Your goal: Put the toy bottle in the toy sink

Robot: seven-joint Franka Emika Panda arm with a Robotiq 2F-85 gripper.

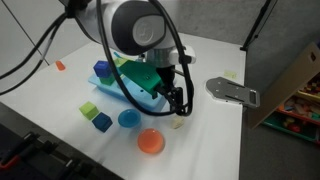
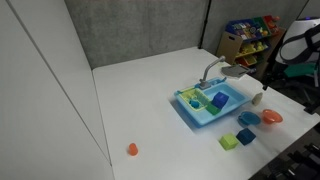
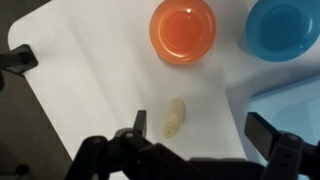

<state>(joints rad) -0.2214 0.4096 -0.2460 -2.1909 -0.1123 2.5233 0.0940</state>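
toy bottle (image 3: 174, 117) lies on the white table (image 3: 90, 70) beneath the released, empty jaws.

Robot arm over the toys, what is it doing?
The robot arm is about to tidy up a toy. Its tool is open and hovers just above the little white toy bottle, which lies on the white table and is not picked up yet. The toy sink stands nearby, without the bottle in it. An orange plate and a blue bowl sit close to the bottle.
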